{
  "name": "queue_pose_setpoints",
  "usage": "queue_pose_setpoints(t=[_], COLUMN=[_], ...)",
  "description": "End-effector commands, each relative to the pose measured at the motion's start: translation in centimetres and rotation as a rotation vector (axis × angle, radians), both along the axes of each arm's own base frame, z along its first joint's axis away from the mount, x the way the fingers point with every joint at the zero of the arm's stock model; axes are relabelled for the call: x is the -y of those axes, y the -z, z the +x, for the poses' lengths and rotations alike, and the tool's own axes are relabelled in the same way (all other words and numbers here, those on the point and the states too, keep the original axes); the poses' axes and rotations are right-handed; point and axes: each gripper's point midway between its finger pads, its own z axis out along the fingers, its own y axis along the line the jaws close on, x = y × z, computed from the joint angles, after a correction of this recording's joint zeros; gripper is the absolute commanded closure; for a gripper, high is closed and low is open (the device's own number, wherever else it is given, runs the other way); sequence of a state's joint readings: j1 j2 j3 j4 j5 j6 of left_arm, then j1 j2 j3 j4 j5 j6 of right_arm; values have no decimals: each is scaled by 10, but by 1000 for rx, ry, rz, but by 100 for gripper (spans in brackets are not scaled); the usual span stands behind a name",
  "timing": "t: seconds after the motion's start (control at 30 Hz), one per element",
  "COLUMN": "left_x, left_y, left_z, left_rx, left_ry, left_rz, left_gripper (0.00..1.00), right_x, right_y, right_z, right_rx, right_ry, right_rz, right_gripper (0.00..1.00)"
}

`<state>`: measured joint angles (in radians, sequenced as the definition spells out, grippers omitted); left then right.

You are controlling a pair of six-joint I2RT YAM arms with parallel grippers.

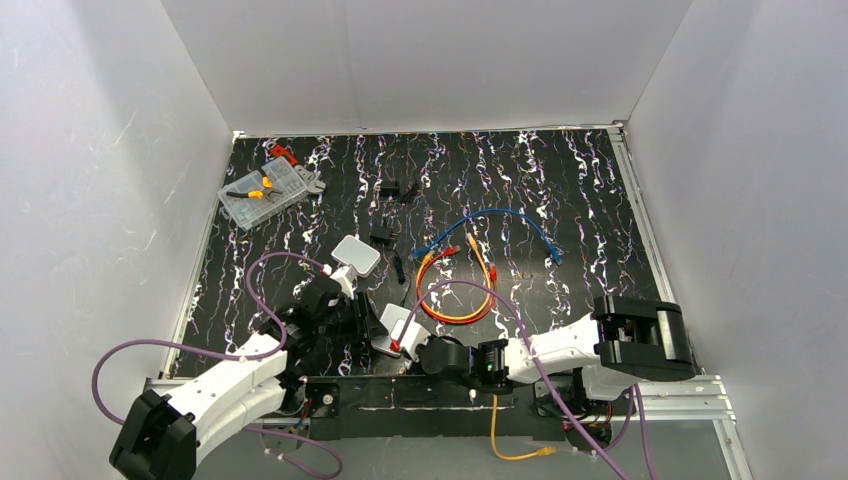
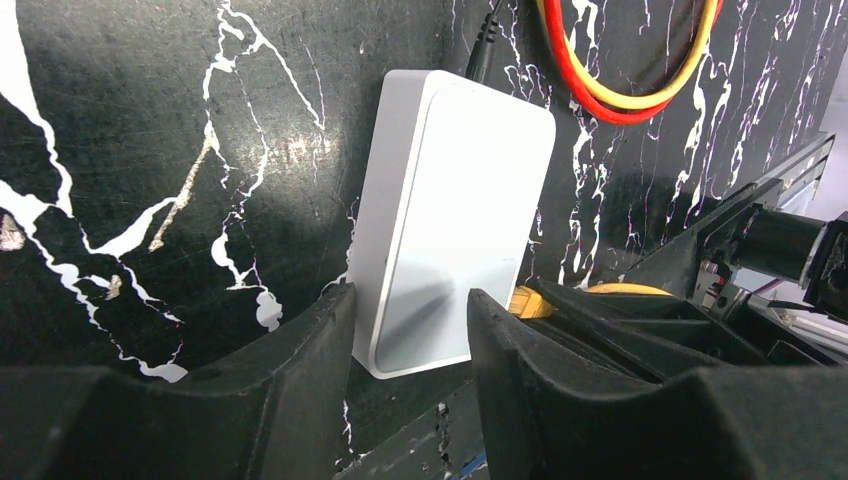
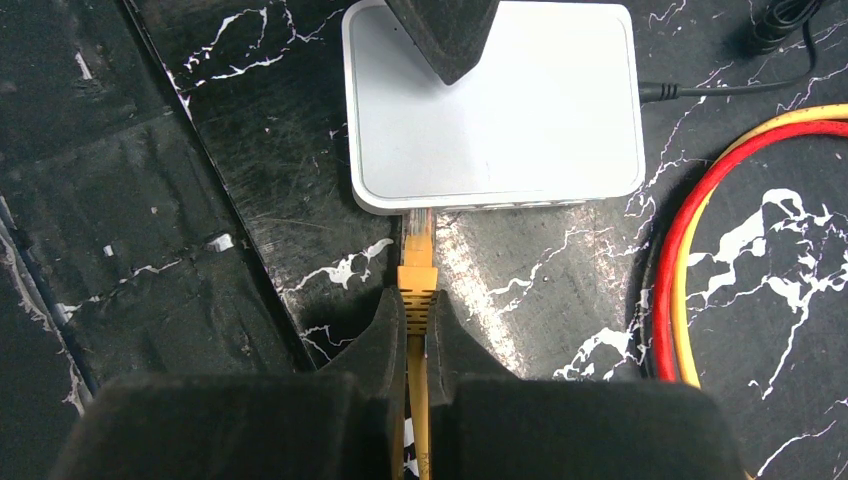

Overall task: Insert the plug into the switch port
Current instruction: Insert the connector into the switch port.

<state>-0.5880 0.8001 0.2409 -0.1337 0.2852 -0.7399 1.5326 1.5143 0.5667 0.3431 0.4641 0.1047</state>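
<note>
I judge this to be the insertion step itself. My right gripper (image 3: 415, 310) is clamped on the orange boot of the clear-tipped plug (image 3: 418, 235), which sticks straight out ahead of its fingertips. The plug's nose meets the near edge of the flat pale grey-white switch box with rounded corners (image 3: 520, 120), at the switch port (image 3: 418, 208). Most of the clear body shows, so I take it as at the mouth and not seated.

My left gripper (image 2: 410, 320) straddles the box's end with its jaws apart, one finger against a side. It is not clamping yet.

The next move calls for a straight push forward along the cable's line, with the box braced so it does not slide on the black marbled bench (image 3: 250, 130).

The box lies flat, smooth-topped, with a black lead entering its far end.
</note>
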Motion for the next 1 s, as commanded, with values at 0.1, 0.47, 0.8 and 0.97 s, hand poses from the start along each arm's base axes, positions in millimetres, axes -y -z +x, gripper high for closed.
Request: queue_pose_setpoints(t=[0.1,0.47,0.8,0.97], left_x=[7,12,17,19], left_y=[-2,0,0,0], left_z=[-13,-19,-25,-27], left_rx=[-26,-54,-73,-77], left_ry=[58,103,133,147], left_rz=[-55,-73,-111,-123], left_gripper=[58,62,70,71], right_x=[-29,-29,-34,-40], right_y=[-23,-30,-46,-60], right_z=[5,8,27,39], right_rx=[-14,8,32,52], right_ry=[27,-2,34,28], right_rz=[154,206,262,298], right_gripper=[99,99,99,99])
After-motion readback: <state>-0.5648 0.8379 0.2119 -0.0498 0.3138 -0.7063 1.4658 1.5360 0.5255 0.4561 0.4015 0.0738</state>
